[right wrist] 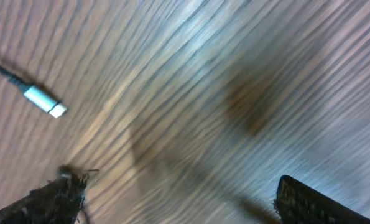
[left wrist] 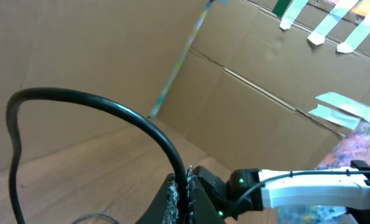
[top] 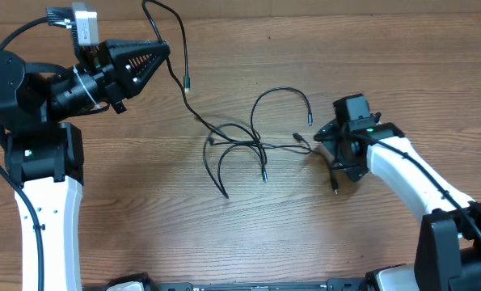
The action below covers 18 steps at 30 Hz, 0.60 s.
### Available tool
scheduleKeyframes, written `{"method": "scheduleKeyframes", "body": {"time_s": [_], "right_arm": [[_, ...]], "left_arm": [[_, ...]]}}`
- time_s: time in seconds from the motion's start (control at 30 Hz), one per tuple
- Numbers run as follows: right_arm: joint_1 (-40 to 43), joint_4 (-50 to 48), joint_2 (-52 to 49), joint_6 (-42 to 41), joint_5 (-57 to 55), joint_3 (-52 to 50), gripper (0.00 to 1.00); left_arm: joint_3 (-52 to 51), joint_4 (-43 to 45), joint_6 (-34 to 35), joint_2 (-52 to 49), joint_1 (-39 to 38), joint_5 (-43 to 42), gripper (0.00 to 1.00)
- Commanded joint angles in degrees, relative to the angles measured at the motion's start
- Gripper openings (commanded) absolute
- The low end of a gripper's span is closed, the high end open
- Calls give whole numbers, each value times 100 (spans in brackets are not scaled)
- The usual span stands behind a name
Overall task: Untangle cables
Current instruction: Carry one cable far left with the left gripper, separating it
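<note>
We are judging the job barely started: our left tool (top: pixel 163 53) is pinching one of the cables (top: pixel 256 144) at upper left, our right tool (right wrist: pixel 178 190) is gaping empty, and the tangle is lying at the centre of the bench (top: pixel 402 48).

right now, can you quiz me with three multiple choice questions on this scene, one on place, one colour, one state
1. Where is the cable tangle? A) under the left arm B) middle of the table C) on the right arm
2. The plug tip in the right wrist view is A) red B) green C) silver
3. The left claw is A) shut on a cable B) open, empty C) out of view
Answers: B, the tangle lies mid-table in the overhead view; C, the tip shines silvery; A, it pinches the black cable.
</note>
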State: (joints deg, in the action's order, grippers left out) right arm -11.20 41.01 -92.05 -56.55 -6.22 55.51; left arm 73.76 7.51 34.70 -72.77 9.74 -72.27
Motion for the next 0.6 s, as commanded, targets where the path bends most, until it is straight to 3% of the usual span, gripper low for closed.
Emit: {"method": "scheduleKeyframes", "body": {"time_s": [0.0, 0.13, 0.33, 0.47, 0.57], "right_arm": [[275, 356, 197, 763, -72, 476, 98], [350, 691, 494, 1451, 820, 1003, 99], [-85, 323, 785, 2409, 3554, 1088, 100], [-868, -151, 772, 2485, 3567, 960, 100], [-1469, -638, 772, 3014, 3289, 925, 100]], "left_arm": [[107, -98, 111, 42, -44, -33, 4], [107, -170, 177, 7, -101, 181, 4], [107, -166, 957, 4, -236, 1027, 4], [107, -155, 1414, 4, -262, 1248, 4], [107, -157, 1644, 4, -262, 1316, 4]]}}
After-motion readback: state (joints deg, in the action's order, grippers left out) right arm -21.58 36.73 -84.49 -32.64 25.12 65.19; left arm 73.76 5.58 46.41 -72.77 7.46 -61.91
